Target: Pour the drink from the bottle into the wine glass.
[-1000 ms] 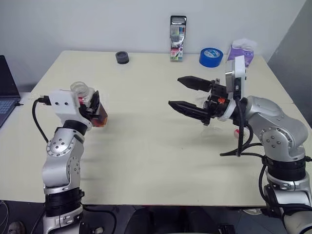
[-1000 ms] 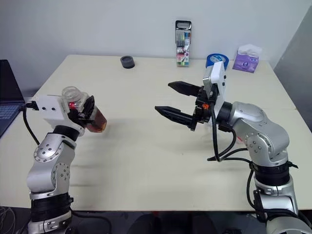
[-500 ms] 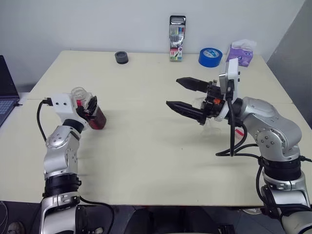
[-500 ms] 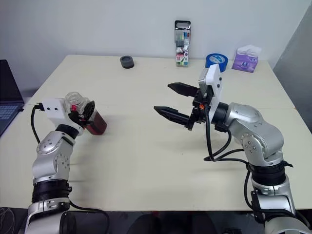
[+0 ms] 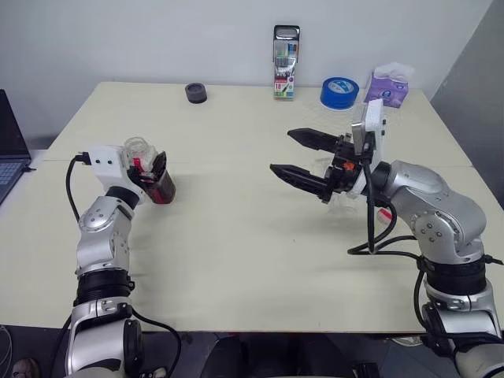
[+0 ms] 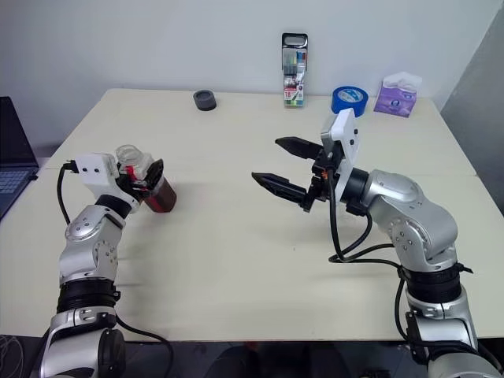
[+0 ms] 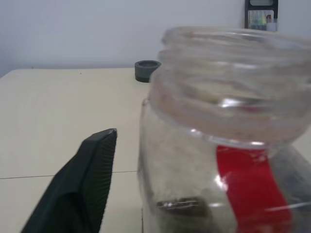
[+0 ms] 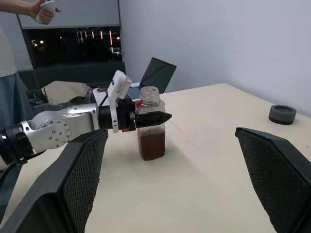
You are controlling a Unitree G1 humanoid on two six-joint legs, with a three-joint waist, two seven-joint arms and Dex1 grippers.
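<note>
The bottle (image 5: pixel 160 184) stands upright on the table with no cap on its wide mouth. The dark reddish-brown drink (image 8: pixel 151 143) fills its lower part. My left gripper (image 5: pixel 153 175) reaches around the bottle with its fingers open. In the left wrist view one finger (image 7: pixel 87 189) stands apart from the bottle's wall (image 7: pixel 194 160). My right gripper (image 5: pixel 282 151) hangs open and empty above the table's middle, pointing toward the bottle. The wine glass (image 5: pixel 340 203) is mostly hidden behind the right gripper's base.
Along the far edge stand a black round piece (image 5: pixel 197 93), a pen pack (image 5: pixel 286 72), a blue tape roll (image 5: pixel 339 92) and a tissue pack (image 5: pixel 387 85). A laptop (image 5: pixel 9 146) lies off the table's left. A person's hand (image 8: pixel 43 9) holds a controller.
The left arm swung the tilted bottle upright and set it down on the table, then its fingers spread off the bottle. The right arm stayed about where it was.
</note>
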